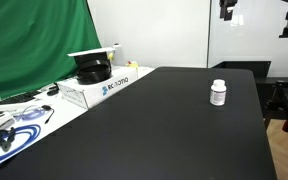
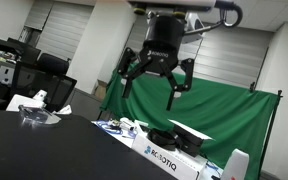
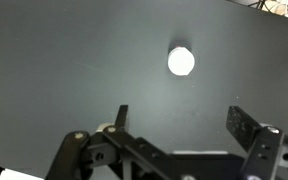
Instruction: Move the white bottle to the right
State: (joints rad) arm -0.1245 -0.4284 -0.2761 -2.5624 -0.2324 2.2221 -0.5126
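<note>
1. My hand [image 2: 152, 88] hangs released, fingers spread wide, above the black counter [image 1: 154, 135].
2. The white bottle [image 1: 218, 93] stands upright on the counter, well apart from my hand.

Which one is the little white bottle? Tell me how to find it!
Find the big black table. Toward its far end the white bottle stands alone on the dark top. It is small and round with a white cap, unlike the white box with blue letters off to the side.
</note>
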